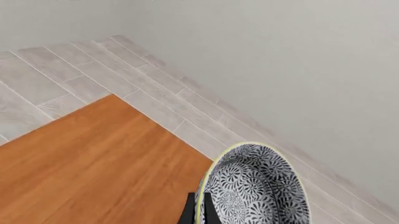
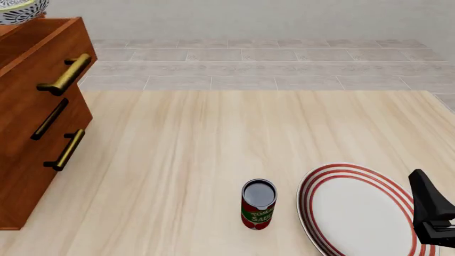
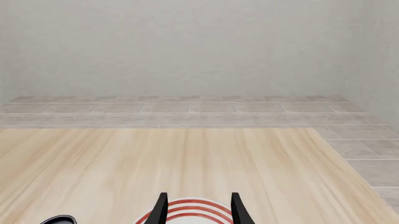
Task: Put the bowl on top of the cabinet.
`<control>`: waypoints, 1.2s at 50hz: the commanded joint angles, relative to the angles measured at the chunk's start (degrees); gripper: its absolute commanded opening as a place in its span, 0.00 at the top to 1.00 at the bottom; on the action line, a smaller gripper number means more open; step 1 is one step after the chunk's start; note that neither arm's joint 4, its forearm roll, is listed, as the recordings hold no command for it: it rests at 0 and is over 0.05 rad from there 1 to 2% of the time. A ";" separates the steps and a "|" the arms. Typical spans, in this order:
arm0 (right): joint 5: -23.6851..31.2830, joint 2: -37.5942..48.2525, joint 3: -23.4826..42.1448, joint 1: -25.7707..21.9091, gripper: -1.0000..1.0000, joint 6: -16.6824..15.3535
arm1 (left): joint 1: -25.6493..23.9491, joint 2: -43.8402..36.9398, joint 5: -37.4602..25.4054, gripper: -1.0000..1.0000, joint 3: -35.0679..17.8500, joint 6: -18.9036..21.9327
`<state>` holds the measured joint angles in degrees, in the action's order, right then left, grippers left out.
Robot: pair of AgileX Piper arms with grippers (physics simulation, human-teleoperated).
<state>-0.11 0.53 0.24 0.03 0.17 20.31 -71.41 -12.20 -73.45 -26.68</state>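
Note:
The bowl (image 1: pixel 255 186), white with a dense dark floral pattern and a yellow-green rim, hangs tilted over the cabinet's orange-brown top (image 1: pixel 93 163), near its far corner. My left gripper (image 1: pixel 199 212) is shut on the bowl's rim, one black finger on each side of it. In the front view only part of the bowl (image 2: pixel 20 10) shows at the top left, right at the top of the reddish-brown cabinet (image 2: pixel 32 85); I cannot tell whether it touches the wood. My right gripper (image 3: pixel 199 205) is open and holds nothing, low at the right (image 2: pixel 428 205).
A white plate with red rings (image 2: pixel 355 213) lies under the right gripper; its edge shows in the right wrist view (image 3: pixel 187 215). A tomato can (image 2: pixel 258 204) stands left of the plate. Brass bar handles (image 2: pixel 67 74) stick out from the cabinet's front. Grey tiled floor and a wall lie beyond.

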 commanded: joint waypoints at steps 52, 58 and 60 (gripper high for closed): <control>0.00 0.02 0.00 0.00 0.00 0.04 | 12.30 -9.89 5.92 1.00 -0.80 2.48; 0.00 -0.01 0.00 0.01 0.00 -0.01 | 12.07 -12.28 7.30 1.00 -0.02 1.66; 0.00 0.00 0.00 -0.01 0.00 0.00 | 11.97 -12.56 7.46 1.00 0.14 1.74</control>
<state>-0.11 0.53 0.24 0.03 0.17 31.22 -80.77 -6.32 -74.05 -25.68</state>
